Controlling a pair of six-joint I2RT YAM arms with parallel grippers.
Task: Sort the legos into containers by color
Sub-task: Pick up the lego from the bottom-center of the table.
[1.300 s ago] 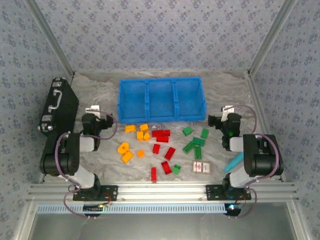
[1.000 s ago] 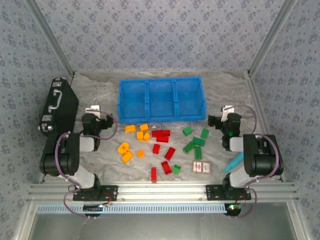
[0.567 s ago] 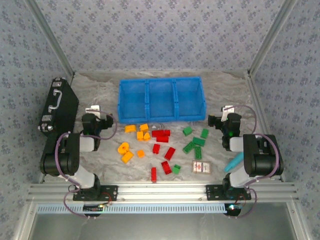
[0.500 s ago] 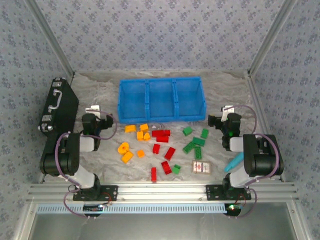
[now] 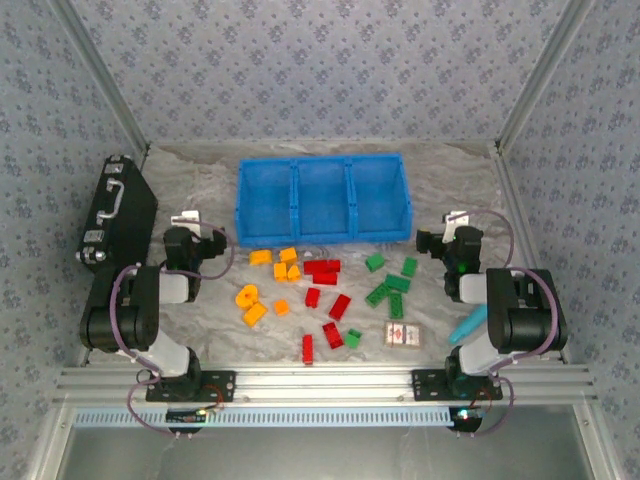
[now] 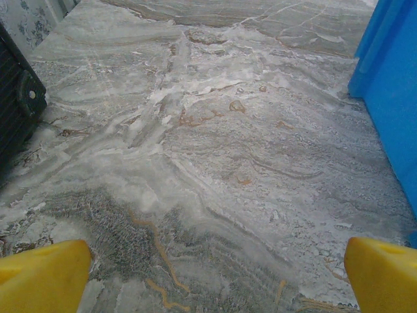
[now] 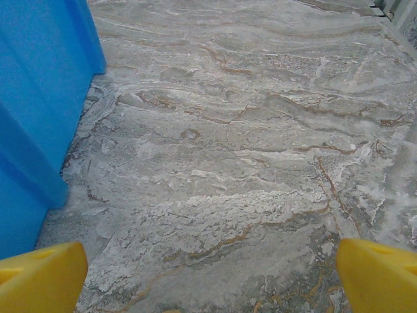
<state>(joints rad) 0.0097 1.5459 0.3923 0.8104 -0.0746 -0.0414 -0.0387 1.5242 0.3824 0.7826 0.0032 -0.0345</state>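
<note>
No change — legos (image 5: 340,306) visible overhead

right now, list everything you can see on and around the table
orange-yellow legos: about seven, orange-yellow, loose on the table left of centre
red legos: about six, red, loose at centre
green legos: about six, green, loose right of centre
blue bin: one with three compartments, bright blue, far middle of the table
black case: one, black, left edge
card box: one, red and white, near the green legos
teal stick: one, teal, by the right arm's base
table: one, grey marbled
left gripper: one, yellow fingertips, open
right gripper: one, yellow fingertips, open
</note>
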